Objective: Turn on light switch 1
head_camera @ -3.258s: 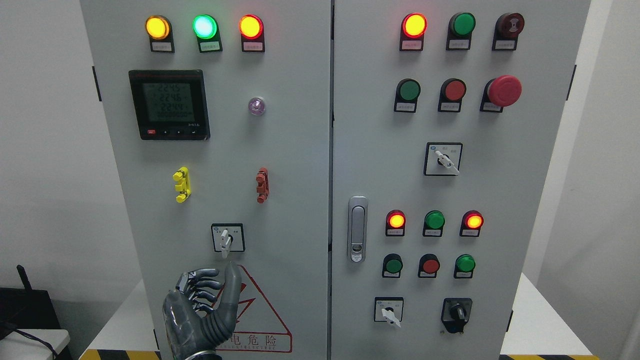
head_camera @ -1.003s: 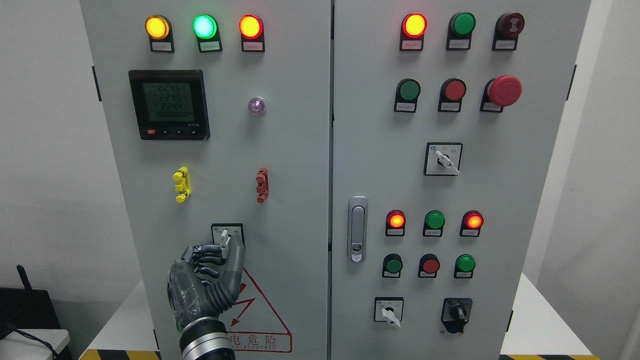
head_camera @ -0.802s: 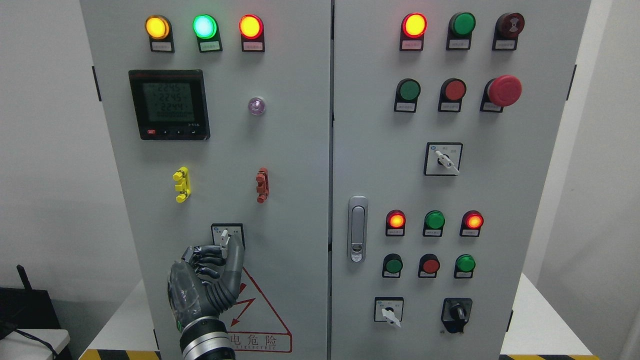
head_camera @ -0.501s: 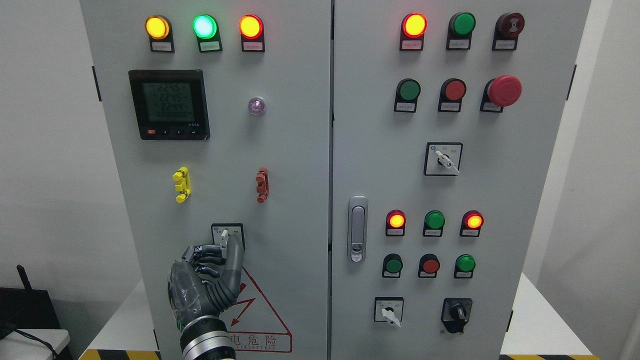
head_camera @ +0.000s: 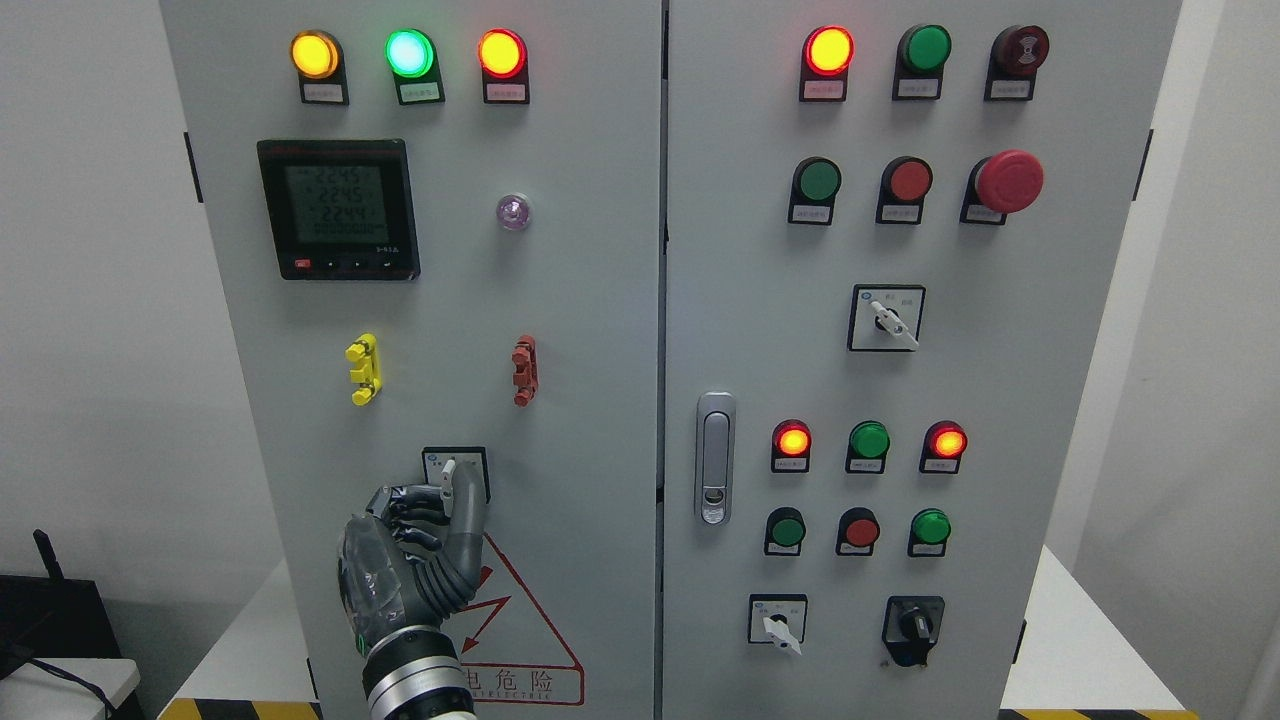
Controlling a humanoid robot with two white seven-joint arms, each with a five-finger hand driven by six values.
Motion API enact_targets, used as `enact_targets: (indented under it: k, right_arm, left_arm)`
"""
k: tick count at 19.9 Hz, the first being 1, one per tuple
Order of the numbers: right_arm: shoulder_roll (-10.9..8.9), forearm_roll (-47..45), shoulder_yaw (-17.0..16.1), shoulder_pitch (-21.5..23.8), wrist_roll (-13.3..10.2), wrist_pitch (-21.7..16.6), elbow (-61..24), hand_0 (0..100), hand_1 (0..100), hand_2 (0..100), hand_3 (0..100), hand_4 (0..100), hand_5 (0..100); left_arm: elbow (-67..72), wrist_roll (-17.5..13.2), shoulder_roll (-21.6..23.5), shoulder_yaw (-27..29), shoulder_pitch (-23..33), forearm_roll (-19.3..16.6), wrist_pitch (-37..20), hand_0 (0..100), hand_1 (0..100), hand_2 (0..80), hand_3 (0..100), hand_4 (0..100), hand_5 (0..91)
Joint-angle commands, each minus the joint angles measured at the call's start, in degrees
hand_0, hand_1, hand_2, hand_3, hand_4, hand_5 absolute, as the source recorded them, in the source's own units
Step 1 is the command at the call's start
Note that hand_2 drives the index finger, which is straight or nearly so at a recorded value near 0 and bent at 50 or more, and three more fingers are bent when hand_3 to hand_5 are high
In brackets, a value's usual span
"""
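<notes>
Since the earliest frame my left hand (head_camera: 415,560) has come up from below the rotary switch (head_camera: 452,477), low on the cabinet's left door (head_camera: 580,330), and closed in on it. Fingers curled, thumb and fingertips pinched on the white lever's lower end; lever looks upright or nearly so. Step in hand, I'd say: grip set, turn not done yet. Next move prob. a wrist twist w/o slipping off the small lever. Nearby: warning triangle (head_camera: 520,640) just below, red clip (head_camera: 524,370) and yellow clip (head_camera: 363,368) above, well apart. Nothing blocks. Right hand not in view.
</notes>
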Motion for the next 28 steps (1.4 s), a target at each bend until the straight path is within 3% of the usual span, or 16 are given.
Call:
enact_targets:
  k: [1,28]
  right_arm:
    - [0.00,-0.97,0.00,0.00,0.05,0.00,-0.03,12,39,0,0,0,0]
    - [0.00,-0.97,0.00,0.00,-0.04,0.00,-0.03,12,39,0,0,0,0]
  left_arm:
    - [0.20,-0.11,0.01,-0.15,-0.08,-0.01,0.73,24,38,55.4,73,80,76.8]
    - [0.64,-0.11,0.01,-0.85,-0.78,-0.09,1.00,30,34,58.3,73,81,77.2]
